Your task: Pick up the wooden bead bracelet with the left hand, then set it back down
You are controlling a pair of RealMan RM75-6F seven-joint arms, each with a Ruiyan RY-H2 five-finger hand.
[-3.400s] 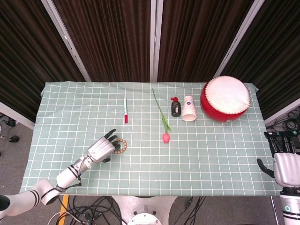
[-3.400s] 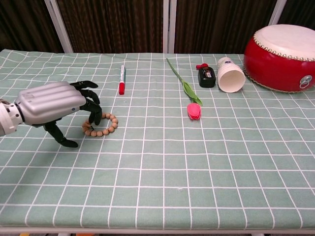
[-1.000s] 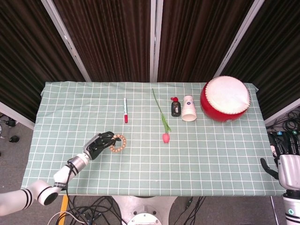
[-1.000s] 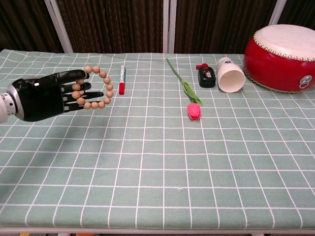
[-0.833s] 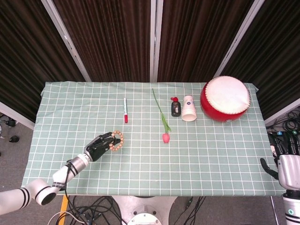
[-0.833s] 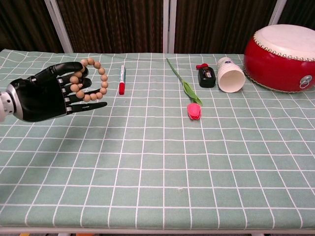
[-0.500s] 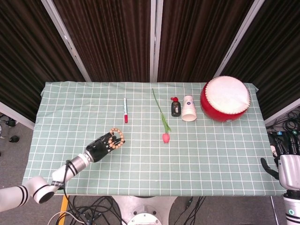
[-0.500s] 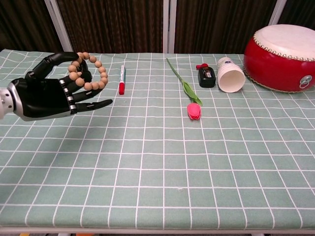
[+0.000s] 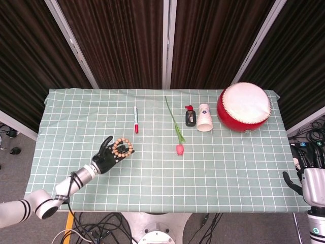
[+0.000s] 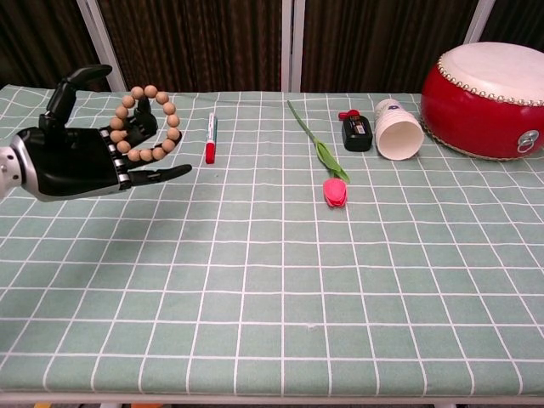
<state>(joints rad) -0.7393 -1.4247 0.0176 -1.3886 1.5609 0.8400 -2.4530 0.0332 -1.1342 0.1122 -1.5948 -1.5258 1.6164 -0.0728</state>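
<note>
Left hand (image 10: pixel 81 161) palm-up above table (image 10: pixel 280 280), fingers spread, bracelet (image 10: pixel 144 124) looped over them. Lower level, tip off gently.

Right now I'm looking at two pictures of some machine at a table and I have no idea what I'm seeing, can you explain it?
It is a robot with two arms, each ending in a robot hand. One picture looks down from its head, the other looks forward from its chest. The left robot hand is raised above the green checked tablecloth, palm up, with a wooden bead bracelet looped on its fingers. The right robot hand waits off the table's edge, holding nothing. On the cloth lie a red marker, a pink tulip, a small dark bottle, a paper cup on its side and a red drum.
</note>
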